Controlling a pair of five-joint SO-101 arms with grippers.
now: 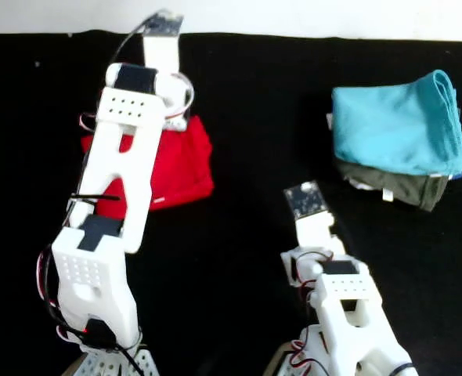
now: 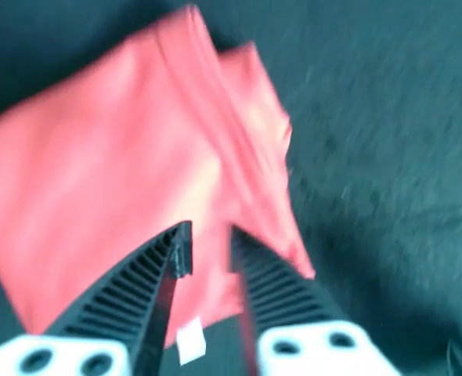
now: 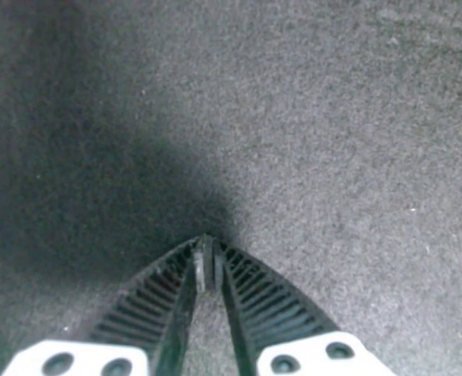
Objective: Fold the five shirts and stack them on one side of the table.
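Black cloth covers the table (image 1: 254, 117), with a pale strip of wall along its far edge. On the left half lies the red shirt (image 1: 180, 168), folded into a rough rectangle whose longer side seems to run across the table (the left arm hides much of its middle). Its right-hand edge is tilted a little and ends in a rounded corner near the table's centre. In the left wrist view a small white tag (image 2: 190, 345) shows at the shirt's near edge. The left gripper (image 2: 210, 243) hangs over the red cloth with its jaws a narrow gap apart and nothing between them.

On the far right sits a stack: a teal shirt (image 1: 395, 125) on top of a dark olive shirt (image 1: 388, 184). Both lie lengthwise across the table, and the teal one's thick rolled end points toward the right edge.

Bare cloth lies between the red shirt and the stack, and also along the front. The right gripper (image 3: 207, 258) is over that bare cloth, jaws pressed together.
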